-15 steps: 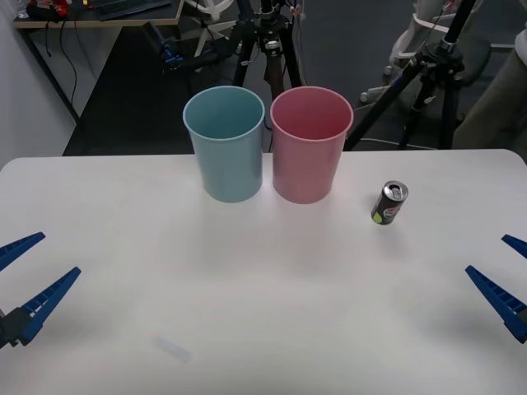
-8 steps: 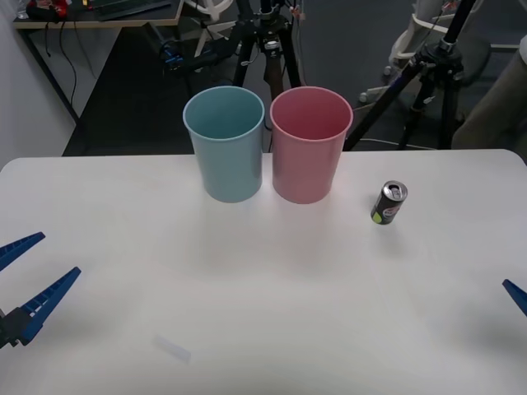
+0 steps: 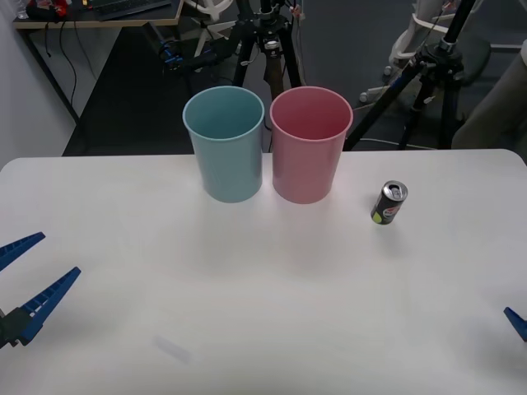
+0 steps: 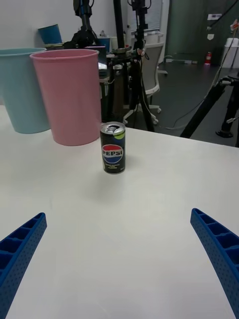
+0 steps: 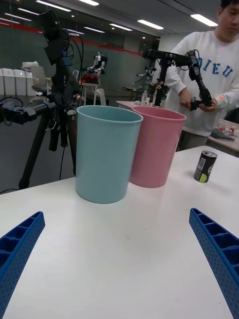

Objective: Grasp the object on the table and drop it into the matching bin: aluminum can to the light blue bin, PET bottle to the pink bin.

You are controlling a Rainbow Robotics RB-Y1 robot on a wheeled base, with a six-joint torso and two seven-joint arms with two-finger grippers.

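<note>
- Left gripper [image 3: 23, 281]: fingers [image 3: 49, 300] blue, ribbed, spread wide apart, holding nothing; high over the tabletop's [image 3: 263, 313] left edge, well apart from both bins.
- Right gripper [image 4: 119, 259]: fingers [image 4: 219, 244] spread wide apart, holding nothing; in the front view one blue tip [image 3: 517, 322] shows at the near right edge; the wrist view faces the can across bare tabletop.
- Can [image 3: 389, 203]: small, black, silver top, yellow-green marks, "PEPSI" label facing the right wrist camera [image 4: 113, 147]; upright on the tabletop, right of the pink bin and apart from it; untouched by either gripper.
- Blue bin [image 3: 226, 144]: tall, light blue, tapering downward; upright near the far edge, left of the pink bin.
- Pink bin [image 3: 310, 144]: same size and shape; upright just beside the blue bin, between it and the can.
- Tabletop: white, flat, rounded far corners.
</note>
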